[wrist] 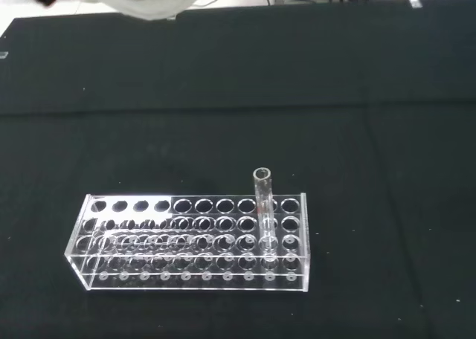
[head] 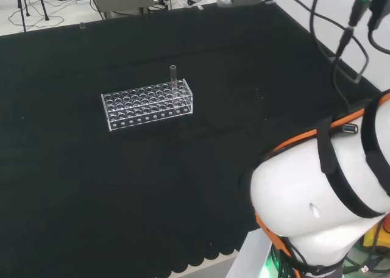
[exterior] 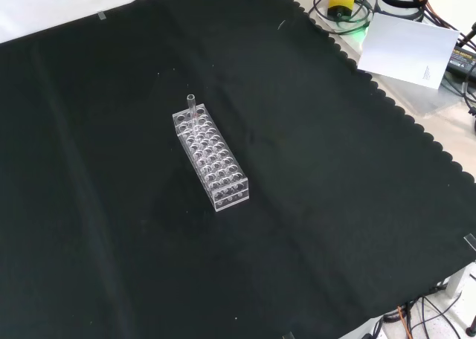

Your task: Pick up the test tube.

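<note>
A clear glass test tube stands upright in a clear plastic rack on the black cloth. In the head view the tube is at the rack's far right end. From the front the test tube rises at the far end of the rack. The wrist view looks at the test tube and the rack from some way off, with open cloth between. The other holes of the rack look empty.
The arm's big white link stands at the lower right of the head view, with cables above it. A white sheet of paper and a coil of cable lie beyond the cloth's scalloped edge in the front view.
</note>
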`<state>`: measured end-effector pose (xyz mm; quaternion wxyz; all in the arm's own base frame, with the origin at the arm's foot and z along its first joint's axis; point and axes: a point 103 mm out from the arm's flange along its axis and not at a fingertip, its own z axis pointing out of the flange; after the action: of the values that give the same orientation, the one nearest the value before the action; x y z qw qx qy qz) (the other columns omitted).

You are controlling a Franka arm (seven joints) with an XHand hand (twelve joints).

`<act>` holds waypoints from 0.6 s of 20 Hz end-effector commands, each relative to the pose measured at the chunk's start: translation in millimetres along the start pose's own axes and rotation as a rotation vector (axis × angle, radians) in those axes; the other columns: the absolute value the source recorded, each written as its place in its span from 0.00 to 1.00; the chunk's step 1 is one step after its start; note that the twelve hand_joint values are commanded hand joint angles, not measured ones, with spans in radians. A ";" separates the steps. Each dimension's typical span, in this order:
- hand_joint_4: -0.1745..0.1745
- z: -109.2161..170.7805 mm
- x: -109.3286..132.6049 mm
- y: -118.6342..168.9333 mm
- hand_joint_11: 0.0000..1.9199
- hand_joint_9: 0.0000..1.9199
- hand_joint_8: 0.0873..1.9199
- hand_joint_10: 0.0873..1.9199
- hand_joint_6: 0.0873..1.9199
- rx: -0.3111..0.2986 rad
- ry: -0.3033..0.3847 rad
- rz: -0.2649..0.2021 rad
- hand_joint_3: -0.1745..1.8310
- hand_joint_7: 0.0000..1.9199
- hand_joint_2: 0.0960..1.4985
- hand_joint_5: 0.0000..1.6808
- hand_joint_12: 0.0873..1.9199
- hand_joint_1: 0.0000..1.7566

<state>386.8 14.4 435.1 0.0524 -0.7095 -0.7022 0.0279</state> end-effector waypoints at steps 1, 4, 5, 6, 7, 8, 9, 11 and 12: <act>0.08 23.6 14.8 56.0 0.04 0.14 0.47 0.49 0.00 0.049 0.027 -0.028 0.38 0.13 0.43 0.21 0.77 0.47; 0.08 38.3 13.6 70.4 0.04 0.14 0.48 0.49 0.00 0.087 0.027 -0.023 0.39 0.13 0.43 0.22 0.77 0.48; 0.08 43.4 13.1 75.4 0.05 0.14 0.48 0.49 0.00 0.097 0.027 -0.020 0.39 0.14 0.43 0.22 0.77 0.48; 0.08 48.9 12.6 80.9 0.05 0.15 0.48 0.49 0.00 0.110 0.025 -0.018 0.39 0.14 0.43 0.22 0.77 0.48; 0.08 53.7 12.2 85.4 0.05 0.15 0.48 0.49 0.00 0.120 0.024 -0.016 0.39 0.14 0.43 0.22 0.77 0.48; 0.08 58.3 11.8 89.6 0.05 0.15 0.48 0.49 0.00 0.129 0.021 -0.016 0.39 0.15 0.43 0.22 0.77 0.48; 0.08 63.5 11.2 94.0 0.05 0.15 0.48 0.49 0.00 0.140 0.020 -0.014 0.39 0.15 0.43 0.22 0.77 0.48; 0.07 75.3 10.0 103.4 0.05 0.16 0.48 0.49 0.00 0.165 0.008 -0.013 0.39 0.15 0.43 0.23 0.77 0.48; 0.07 80.5 9.4 107.1 0.05 0.16 0.48 0.49 0.00 0.177 0.002 -0.011 0.39 0.15 0.43 0.23 0.77 0.48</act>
<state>455.6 25.1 369.7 0.1060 -0.7002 -0.7026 0.0696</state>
